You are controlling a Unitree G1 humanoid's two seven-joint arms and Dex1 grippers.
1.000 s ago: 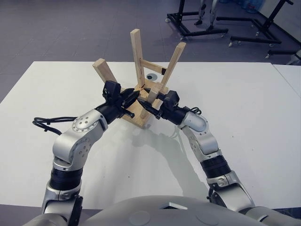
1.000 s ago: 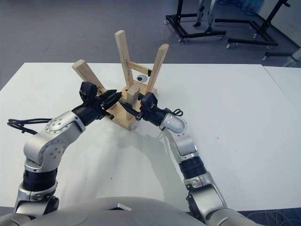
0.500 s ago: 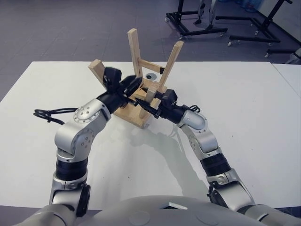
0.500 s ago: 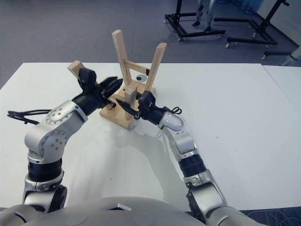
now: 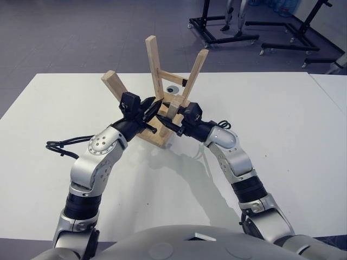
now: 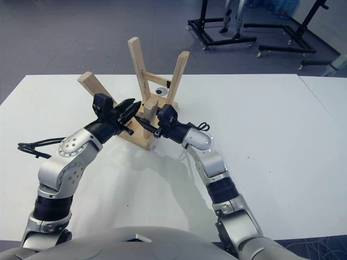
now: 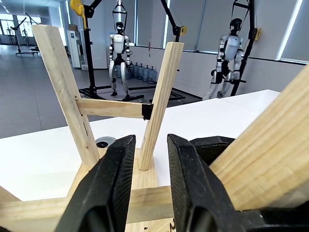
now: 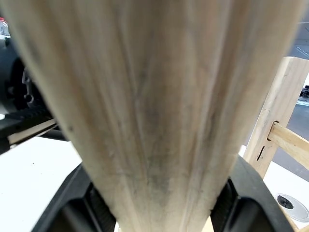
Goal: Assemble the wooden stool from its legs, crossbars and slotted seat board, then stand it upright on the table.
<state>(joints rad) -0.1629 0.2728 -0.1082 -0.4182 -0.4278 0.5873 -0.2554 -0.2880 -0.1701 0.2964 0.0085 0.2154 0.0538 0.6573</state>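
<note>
The wooden stool lies upside down on the white table (image 5: pixel 282 135), its seat board (image 5: pixel 157 134) tilted and its legs pointing up. Two tall legs (image 5: pixel 155 65) are joined by a crossbar (image 5: pixel 173 77), and another leg (image 5: pixel 116 86) leans out to the left. My right gripper (image 5: pixel 171 116) is shut on the short front leg (image 5: pixel 172 110), which stands broad and close between its fingers (image 8: pixel 82 203) in the right wrist view. My left gripper (image 5: pixel 153 112) is mostly shut just left of that leg, over the seat board, with its fingers (image 7: pixel 113 183) slightly apart and nothing held.
A black cable (image 5: pixel 62 149) loops on the table beside my left arm. A round grommet hole (image 5: pixel 174 88) sits in the table behind the stool. Black wheeled racks (image 5: pixel 238 32) stand on the floor beyond the far edge.
My left gripper swung up toward the back-left leg, then came back down beside the front leg. The stool shifted slightly. My right gripper kept its hold.
</note>
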